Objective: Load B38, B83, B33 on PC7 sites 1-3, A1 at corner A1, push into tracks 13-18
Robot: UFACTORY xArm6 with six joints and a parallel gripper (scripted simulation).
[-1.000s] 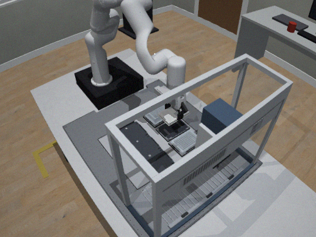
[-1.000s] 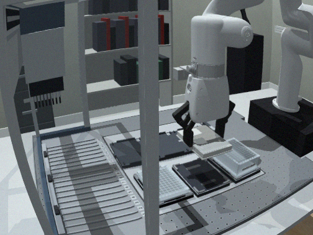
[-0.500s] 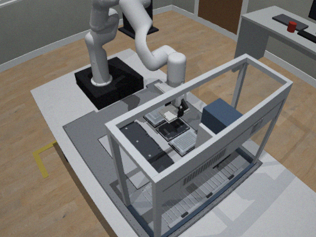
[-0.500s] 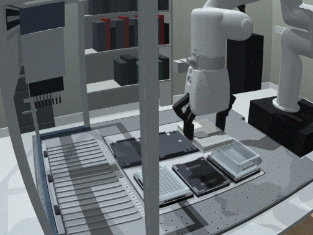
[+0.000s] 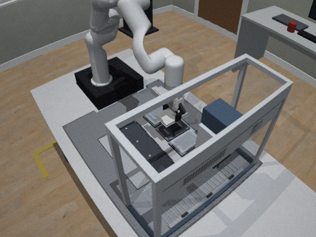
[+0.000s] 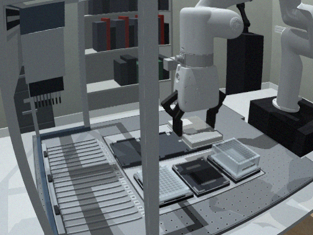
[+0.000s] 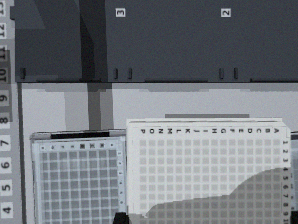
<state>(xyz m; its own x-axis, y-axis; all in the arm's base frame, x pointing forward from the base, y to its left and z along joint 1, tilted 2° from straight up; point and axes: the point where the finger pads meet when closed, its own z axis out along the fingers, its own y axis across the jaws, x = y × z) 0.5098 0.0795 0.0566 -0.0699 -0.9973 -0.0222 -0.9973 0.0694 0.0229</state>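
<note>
The room has a wooden plank floor and grey walls, and a bookshelf [image 6: 102, 50] with dark and red binders stands behind the pale grey worktop [image 5: 56, 97]. On the left lie the loading rails [image 6: 81, 183], thin parallel metal strips with a blue edge, under a grey box frame [image 5: 200, 79]. Next to them the carrier PC7 [image 6: 127, 150] rests on the apron, a flat, dark, matt slab; none of the visible sites carries a plate. In the row of nests I see B38 [image 6: 169, 181], a white plate with a square grid, then the black nest S2 [image 6: 202, 175] with nothing in it, then B83 [image 6: 236, 156], a tall translucent block. The black claw [image 6: 194, 125] grips B33 [image 6: 202, 132], a white flat plate with very fine wells, above the nest S2.
</note>
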